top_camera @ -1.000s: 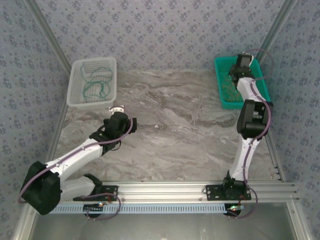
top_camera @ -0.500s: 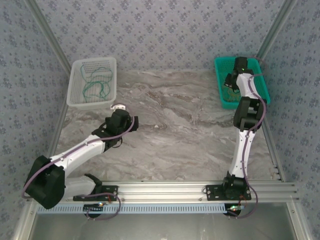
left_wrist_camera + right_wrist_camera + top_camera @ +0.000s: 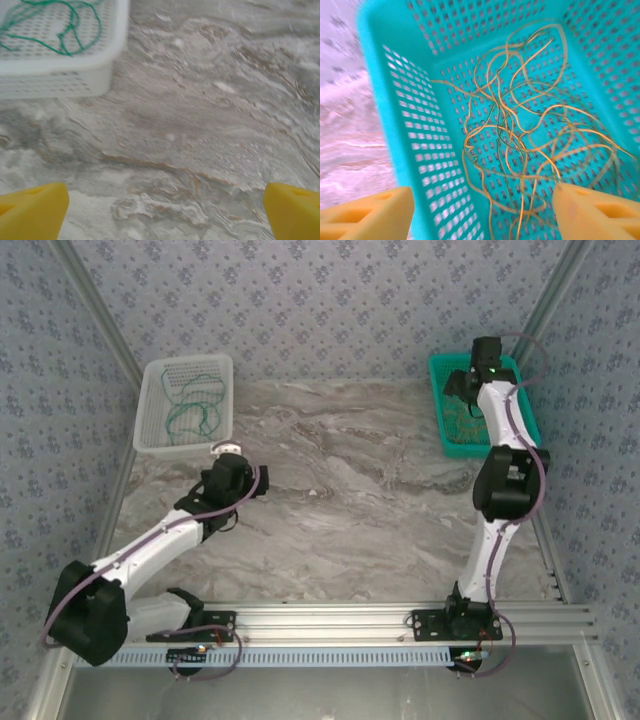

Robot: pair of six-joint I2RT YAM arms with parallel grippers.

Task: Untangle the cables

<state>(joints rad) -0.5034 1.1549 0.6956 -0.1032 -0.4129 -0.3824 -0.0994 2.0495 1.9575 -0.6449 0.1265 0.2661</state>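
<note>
Over the far right corner of the marble tabletop (image 3: 350,490), hangs above a teal basket (image 3: 385,100) with the right tool (image 3: 482,212) released, its yellow fingers (image 3: 370,215) spread wide and grasping nothing. Looks down at a slant on the yellow cables (image 3: 520,130), heaped in one loose snarl of loops on the basket's perforated floor, all inside its walls. Stretches the right arm long from the near rail, as seen from above, and holds that tool over the left part of the basket.

Across the tabletop, at far left, keeps the green cables (image 3: 190,420) apart in a white basket (image 3: 160,445), curled in a few open loops. Points the left tool (image 3: 162,212) at bare marble just beside the white basket's near right corner, likewise released and empty, with fingers (image 3: 32,210) at opposite edges of the wrist view. Shows a corner of the white basket and a strand of green cable at upper left in that same view.
</note>
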